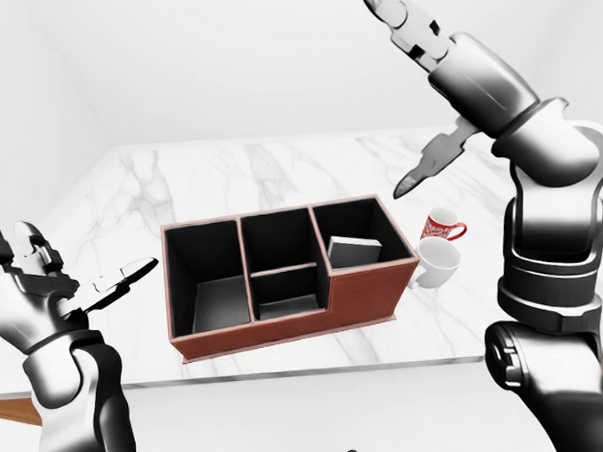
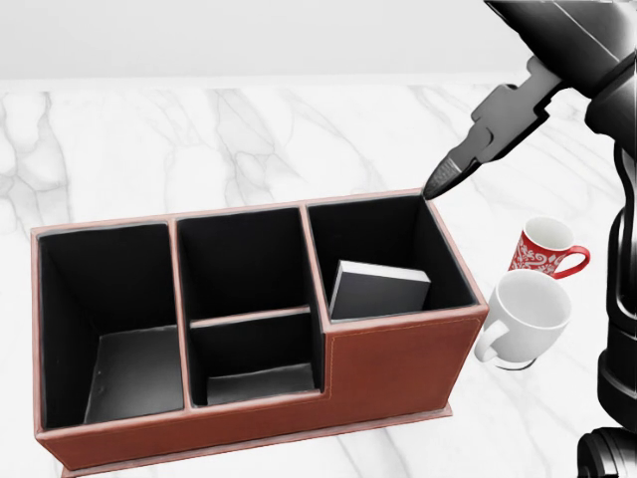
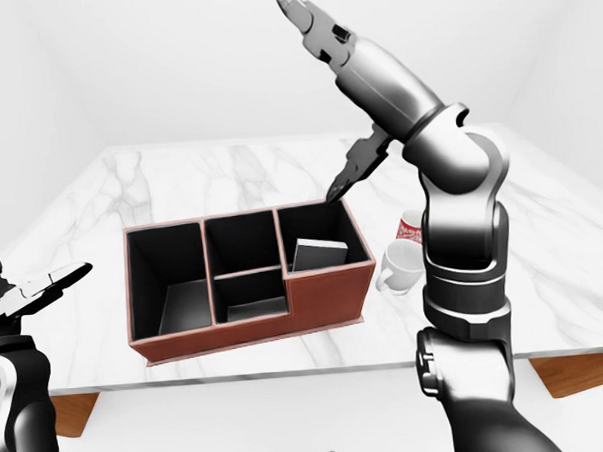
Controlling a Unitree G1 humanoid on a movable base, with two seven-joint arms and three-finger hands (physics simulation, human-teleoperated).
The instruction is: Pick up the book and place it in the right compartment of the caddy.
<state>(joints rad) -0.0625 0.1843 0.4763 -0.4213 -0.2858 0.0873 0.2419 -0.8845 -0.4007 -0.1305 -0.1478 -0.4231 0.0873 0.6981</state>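
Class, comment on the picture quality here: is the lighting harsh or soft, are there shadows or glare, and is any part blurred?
Head view: soft, even light; the caddy has dark compartments, yet the book stays legible; faint shadows under the white mug.
Left-eye view: the whole picture is sharp, no blur or glare; the right hand shows only gentle highlights.
Right-eye view: white walls nearly featureless; the table is evenly lit.
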